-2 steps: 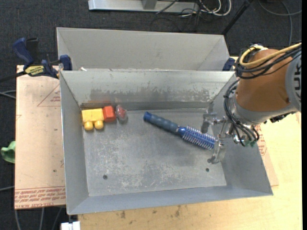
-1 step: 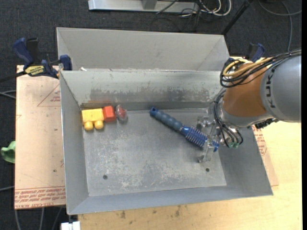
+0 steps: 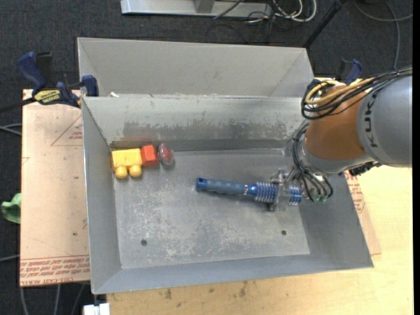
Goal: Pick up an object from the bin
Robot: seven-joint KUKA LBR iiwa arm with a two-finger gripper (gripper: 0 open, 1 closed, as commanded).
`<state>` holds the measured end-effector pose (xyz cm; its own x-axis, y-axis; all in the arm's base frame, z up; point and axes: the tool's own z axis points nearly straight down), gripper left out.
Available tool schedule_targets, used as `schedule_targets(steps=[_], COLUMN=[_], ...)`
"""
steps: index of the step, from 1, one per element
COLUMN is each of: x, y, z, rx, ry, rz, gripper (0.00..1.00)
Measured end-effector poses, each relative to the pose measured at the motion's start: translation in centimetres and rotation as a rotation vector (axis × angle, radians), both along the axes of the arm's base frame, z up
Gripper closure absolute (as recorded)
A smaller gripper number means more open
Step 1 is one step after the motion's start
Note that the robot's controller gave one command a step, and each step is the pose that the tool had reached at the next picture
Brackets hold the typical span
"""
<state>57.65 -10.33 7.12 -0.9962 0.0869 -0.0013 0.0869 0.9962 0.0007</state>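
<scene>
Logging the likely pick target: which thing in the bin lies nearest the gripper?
The blue-handled brush, its bristle end right at the gripper; the yellow block and orange block sit together far off at the bin's left.

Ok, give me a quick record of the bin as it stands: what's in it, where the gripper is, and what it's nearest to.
container: grey metal bin
gripper: gripper down at the right side of the bin floor
nearest thing: blue brush, lying flat mid-floor, handle pointing left, bristled end at the gripper
held: cannot tell
back-left corner: yellow block, red block against its right side, small clear round piece just right of that
apart: the corner group lies well clear of the brush
</scene>
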Motion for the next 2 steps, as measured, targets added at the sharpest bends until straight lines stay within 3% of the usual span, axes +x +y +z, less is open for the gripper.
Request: schedule_targets(steps=[1,2], x=[-0.6,0.0], y=[1.4,0.6], z=[10.7,15.9], rx=[-0.001,-0.002], ry=[-0.007,-0.006], rz=[0.019,0.025], gripper=[1.0,1.0])
